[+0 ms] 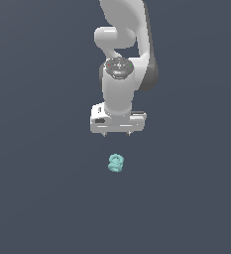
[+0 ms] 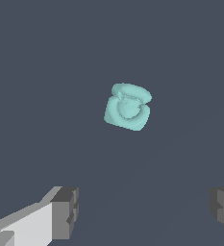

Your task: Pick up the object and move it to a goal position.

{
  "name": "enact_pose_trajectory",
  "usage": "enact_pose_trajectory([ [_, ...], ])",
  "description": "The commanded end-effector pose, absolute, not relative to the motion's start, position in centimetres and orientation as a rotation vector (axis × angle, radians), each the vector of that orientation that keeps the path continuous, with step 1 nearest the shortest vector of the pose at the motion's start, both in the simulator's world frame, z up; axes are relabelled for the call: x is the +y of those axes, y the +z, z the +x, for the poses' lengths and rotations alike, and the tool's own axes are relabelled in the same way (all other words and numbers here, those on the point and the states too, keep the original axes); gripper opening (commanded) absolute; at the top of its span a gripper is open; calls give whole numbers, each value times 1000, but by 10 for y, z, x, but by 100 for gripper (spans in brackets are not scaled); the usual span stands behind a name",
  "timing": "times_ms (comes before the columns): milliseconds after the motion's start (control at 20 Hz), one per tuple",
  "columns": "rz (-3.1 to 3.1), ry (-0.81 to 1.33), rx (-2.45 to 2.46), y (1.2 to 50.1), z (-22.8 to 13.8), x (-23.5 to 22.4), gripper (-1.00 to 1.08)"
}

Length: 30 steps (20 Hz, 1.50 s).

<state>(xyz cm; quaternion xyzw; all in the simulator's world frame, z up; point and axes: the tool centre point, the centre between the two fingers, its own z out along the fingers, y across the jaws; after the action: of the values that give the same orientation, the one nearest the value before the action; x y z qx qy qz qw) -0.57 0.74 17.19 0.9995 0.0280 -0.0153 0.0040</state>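
Surface: flat, matte slate-grey ground [image 1: 42, 198], plain and untextured.
Arm: smooth glossy white arm [image 1: 119, 84] with rounded joints, wrist pointing straight down.
Gripper: white boxy gripper [image 1: 116, 134], jaws spread wide, grasping nothing; grey pads [image 2: 65, 211] blocky, ridged.
Object: small light-teal object [image 1: 116, 163], lumpy with a raised ring on a squarish base, lying on the ground just clear of the fingertips, untouched.

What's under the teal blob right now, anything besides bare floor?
Only the flat dark surface shows around the teal blob. The patch directly beneath it is covered. The open gripper is apart from it.
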Motion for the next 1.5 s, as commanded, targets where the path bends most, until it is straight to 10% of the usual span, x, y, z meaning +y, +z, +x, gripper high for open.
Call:
enact_pose_trajectory([
  [0,3134,-46,62,167,-1,7,100],
  [1450,3124,-2,-330,84,61,5,100],
])
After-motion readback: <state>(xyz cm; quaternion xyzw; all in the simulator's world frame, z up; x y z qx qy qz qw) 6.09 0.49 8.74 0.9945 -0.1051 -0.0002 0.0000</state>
